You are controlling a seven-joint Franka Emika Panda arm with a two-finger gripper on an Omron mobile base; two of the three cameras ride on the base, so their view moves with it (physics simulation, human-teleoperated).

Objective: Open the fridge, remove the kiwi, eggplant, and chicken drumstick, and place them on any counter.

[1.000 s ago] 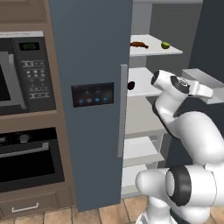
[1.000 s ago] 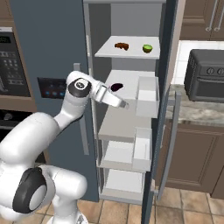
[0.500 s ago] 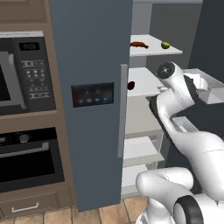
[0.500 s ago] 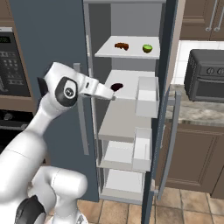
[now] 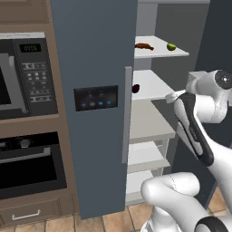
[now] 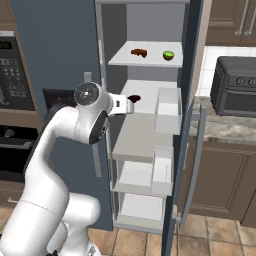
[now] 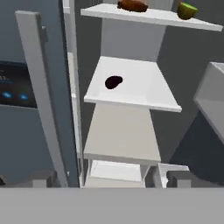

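A rendered kitchen of dark brown cabinets, with a black wall oven [image 5: 27, 158] built in at the left and a grey-beige marbled stone bench [image 6: 225, 127] at the right. Between them stands the tall slate-blue two-door fridge [image 5: 90, 54]; its right door [image 6: 192, 65] hangs wide, baring white shelves and door bins.

Over the last second the white arm has swung back from the shelves and folded higher. The gripper [image 6: 125, 104] now sits before the second shelf rather than reaching over it, and the jaws have eased the last bit apart, standing wide with nothing between them. By my reading the door-opening step is done and the hand is lining up for its first pick.

The top shelf [image 7: 148, 17] carries the reddish-brown tapering chicken drumstick [image 7: 132, 5] towards the left and the small yellowish-green kiwi [image 7: 187, 10] well apart to the right. The second shelf [image 7: 135, 87] holds only the glossy near-black oval eggplant [image 7: 113, 82], near its left front, and that is the nearest item to the hand. The lower shelves look bare, as do the door bins as far as can be seen. All three foods remain in the fridge, so the task proper has barely begun.
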